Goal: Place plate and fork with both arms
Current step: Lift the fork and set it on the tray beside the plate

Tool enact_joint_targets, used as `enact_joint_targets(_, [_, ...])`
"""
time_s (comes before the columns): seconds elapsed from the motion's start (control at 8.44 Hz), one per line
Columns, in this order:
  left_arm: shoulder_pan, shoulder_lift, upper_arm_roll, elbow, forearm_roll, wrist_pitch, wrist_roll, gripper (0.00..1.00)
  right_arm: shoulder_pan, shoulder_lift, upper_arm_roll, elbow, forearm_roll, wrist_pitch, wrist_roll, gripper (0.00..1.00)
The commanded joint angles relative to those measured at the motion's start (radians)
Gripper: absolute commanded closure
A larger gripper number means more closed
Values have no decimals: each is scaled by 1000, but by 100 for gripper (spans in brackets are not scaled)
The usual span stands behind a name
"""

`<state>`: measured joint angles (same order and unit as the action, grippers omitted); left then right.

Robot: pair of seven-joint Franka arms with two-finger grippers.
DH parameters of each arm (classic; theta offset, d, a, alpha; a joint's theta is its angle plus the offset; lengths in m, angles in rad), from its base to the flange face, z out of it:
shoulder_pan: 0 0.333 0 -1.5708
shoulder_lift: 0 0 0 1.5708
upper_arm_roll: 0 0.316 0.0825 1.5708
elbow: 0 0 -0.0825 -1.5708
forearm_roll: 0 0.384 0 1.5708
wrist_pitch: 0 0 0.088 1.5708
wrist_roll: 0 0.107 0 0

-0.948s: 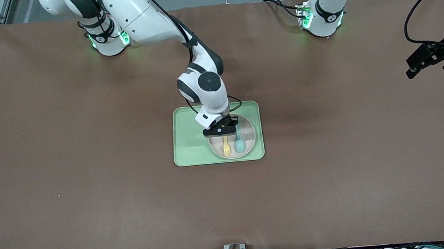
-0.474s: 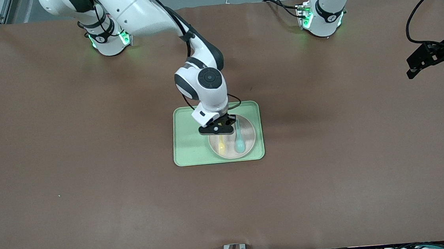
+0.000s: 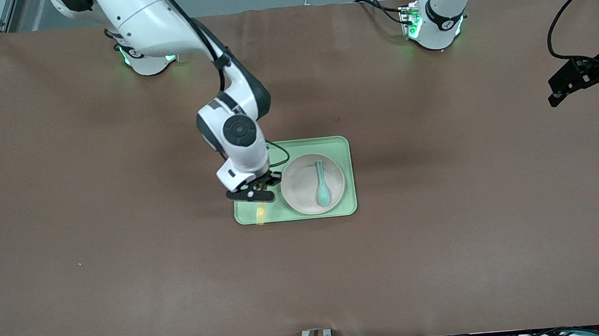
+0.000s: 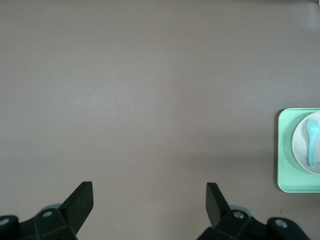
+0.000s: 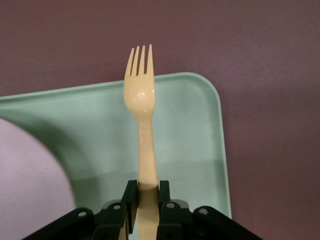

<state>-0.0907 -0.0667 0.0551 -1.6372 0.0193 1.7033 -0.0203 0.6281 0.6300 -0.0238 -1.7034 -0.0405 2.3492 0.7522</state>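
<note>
The right gripper (image 3: 251, 194) is seen up over the corner of the light-green tray (image 3: 256, 160) that lies toward the right arm's end of the table and nearest the front camera. Its fingers (image 5: 131, 196) are closed narrowly on the handle of the pale-yellow fork (image 3: 261, 214), which is held clear of the surface. In the right wrist view the fork (image 5: 141, 117) is shown gripped at its handle end by the right gripper (image 5: 147, 200), with the tines pointed straight out from the fingertips and reaching past the rim of the tray (image 5: 200, 145) over the brown table cover (image 5: 260, 60). An edge of the plate (image 5: 27, 175) is caught beside the gripper in that view.

Just beside the right gripper, toward the left arm's end of the table, the beige-pinkish plate (image 3: 301, 189) is seen resting in the tray, filling the half of it toward that end. A teal-blue spoon (image 3: 321, 185) is laid on the plate, its bowl toward the front camera.

The left gripper (image 3: 581, 80) is held in the air well apart from the tray, over the left arm's end of the table, where that arm waits. In the left wrist view its fingers (image 4: 80, 199) are spread wide with nothing between them, and only bare table cover (image 4: 150, 100) is seen under the left gripper (image 4: 149, 197). The tray (image 4: 286, 150), the plate (image 4: 300, 145) and the spoon (image 4: 312, 140) are shown far off at the edge of that view.
</note>
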Motion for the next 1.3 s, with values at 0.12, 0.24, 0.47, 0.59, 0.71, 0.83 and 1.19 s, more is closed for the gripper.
enact_joint_targets(0.12, [-3, 8, -5, 23, -7, -25, -6, 1, -16, -61, 27, -140, -4, 112, -16, 100])
enact_joint_targets(0.24, [-1, 8, -5, 23, -7, -25, -6, 1, -15, -62, 34, -169, -4, 130, -16, 98])
enact_joint_targets(0.47, [-1, 7, -6, 23, -7, -25, -7, 1, -15, -61, 50, -177, 7, 121, -11, 30])
enact_joint_targets(0.59, [-3, 7, -6, 23, -7, -25, -6, 1, -16, -69, 51, -176, 7, 111, -10, 1])
enact_joint_targets(0.71, [-7, 8, -8, 25, -7, -25, -6, 1, -28, -99, 53, -173, 11, 73, -8, 0])
enact_joint_targets(0.83, [-11, 10, -8, 28, -12, -24, -6, 1, -68, -155, 59, -167, 27, -23, -22, 0])
enact_joint_targets(1.19, [-33, 31, -12, 22, -15, 18, -1, 1, -187, -385, 55, -165, 99, -198, -161, 0])
